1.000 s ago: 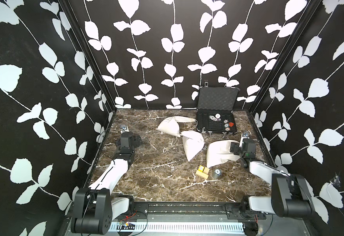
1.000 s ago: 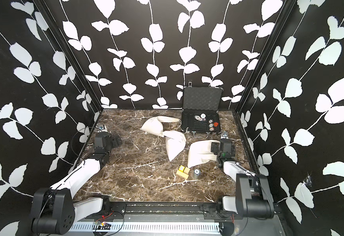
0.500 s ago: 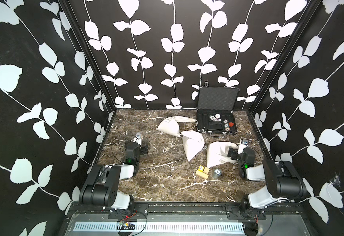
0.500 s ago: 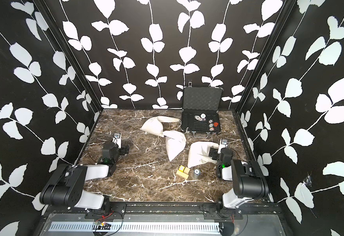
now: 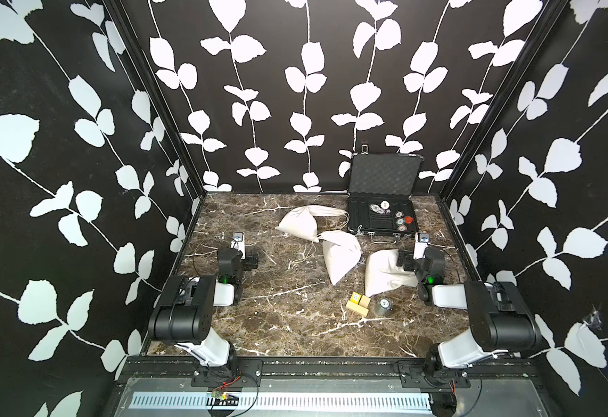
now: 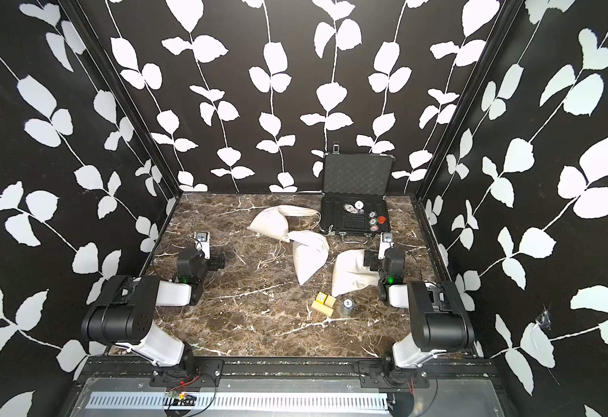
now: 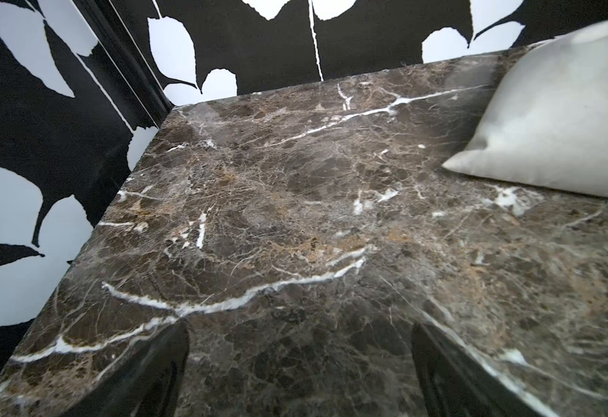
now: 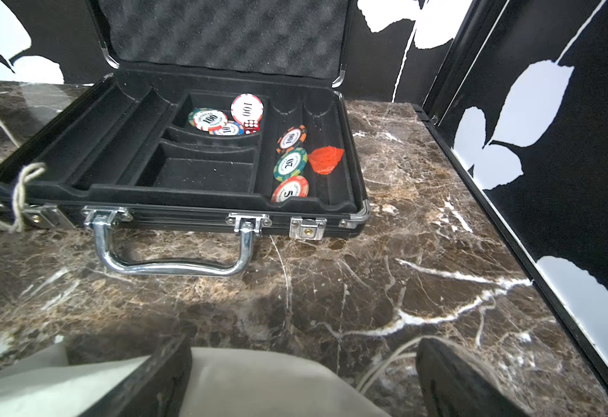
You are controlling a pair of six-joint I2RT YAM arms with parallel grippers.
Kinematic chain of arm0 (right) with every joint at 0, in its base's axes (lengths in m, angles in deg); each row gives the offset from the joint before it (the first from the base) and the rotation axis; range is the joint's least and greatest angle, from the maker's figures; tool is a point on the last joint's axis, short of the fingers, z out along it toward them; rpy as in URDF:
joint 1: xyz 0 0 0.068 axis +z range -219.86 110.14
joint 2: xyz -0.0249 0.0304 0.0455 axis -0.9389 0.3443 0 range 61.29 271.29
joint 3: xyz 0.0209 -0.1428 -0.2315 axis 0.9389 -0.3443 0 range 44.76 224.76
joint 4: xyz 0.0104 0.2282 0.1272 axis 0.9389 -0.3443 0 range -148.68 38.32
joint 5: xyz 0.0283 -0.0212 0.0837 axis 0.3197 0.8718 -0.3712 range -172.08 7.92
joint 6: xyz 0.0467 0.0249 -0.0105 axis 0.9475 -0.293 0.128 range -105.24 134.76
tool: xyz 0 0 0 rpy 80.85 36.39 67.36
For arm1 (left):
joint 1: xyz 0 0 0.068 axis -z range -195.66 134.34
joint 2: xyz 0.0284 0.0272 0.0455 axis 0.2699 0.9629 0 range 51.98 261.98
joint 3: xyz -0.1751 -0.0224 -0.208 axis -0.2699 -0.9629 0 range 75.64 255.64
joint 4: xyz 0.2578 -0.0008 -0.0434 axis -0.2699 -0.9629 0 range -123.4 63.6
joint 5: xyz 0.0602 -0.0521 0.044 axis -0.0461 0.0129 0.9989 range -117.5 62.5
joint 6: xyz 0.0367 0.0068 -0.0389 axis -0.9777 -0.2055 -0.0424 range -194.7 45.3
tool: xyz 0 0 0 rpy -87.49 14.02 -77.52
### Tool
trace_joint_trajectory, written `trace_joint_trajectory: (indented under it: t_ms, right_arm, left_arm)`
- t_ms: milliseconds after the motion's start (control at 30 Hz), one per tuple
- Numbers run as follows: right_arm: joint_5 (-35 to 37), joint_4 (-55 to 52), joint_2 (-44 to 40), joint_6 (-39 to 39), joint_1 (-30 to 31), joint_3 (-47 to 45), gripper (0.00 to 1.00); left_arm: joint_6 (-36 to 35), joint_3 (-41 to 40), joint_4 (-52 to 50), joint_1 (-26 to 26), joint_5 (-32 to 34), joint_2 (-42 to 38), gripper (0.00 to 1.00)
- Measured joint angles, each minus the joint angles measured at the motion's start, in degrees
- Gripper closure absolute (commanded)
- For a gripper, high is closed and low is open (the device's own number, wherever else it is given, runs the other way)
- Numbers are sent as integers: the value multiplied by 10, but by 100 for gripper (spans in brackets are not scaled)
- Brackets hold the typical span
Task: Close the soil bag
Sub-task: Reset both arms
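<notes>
My right gripper (image 8: 302, 364) has its fingers spread wide with nothing held. In the right wrist view they straddle the pale cloth of the nearest bag (image 5: 383, 270), with a loose cord (image 8: 385, 361) just beside one finger. The left gripper (image 7: 300, 346) is also spread and empty over bare table (image 7: 295, 216), left of centre in both top views and well apart from every bag.

I take the bag under my right gripper, right of centre in both top views, to be the soil bag, though I cannot tell which bag's mouth is open. To close it well, I judge I should pinch the cord, not the cloth, and bring the left gripper across to pin the neck. Then the pull cinches the mouth instead of dragging the bag. A low, slow pull away from the case (image 8: 187, 216) should keep the cord off its latches.

Counted outward:
- Three white bags. The other two are the middle bag (image 5: 342, 258) at centre and the far bag (image 5: 297, 225) above it.
- One open case at upper right, holding six chips (image 8: 290, 164), one red die (image 8: 251, 126) and one crumpled orange piece (image 8: 326, 159).
- What look like three small blocks (image 5: 356, 308), lower centre.
- One small clear cup (image 5: 383, 305) beside them.
</notes>
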Motion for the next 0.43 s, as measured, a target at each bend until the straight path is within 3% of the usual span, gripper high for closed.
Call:
trace_joint_trajectory:
  t_ms: [433]
  right_arm:
    - [2,-2,0,-2,0,0,1]
  left_arm:
    - [0,0,-6,0,-18,0,1]
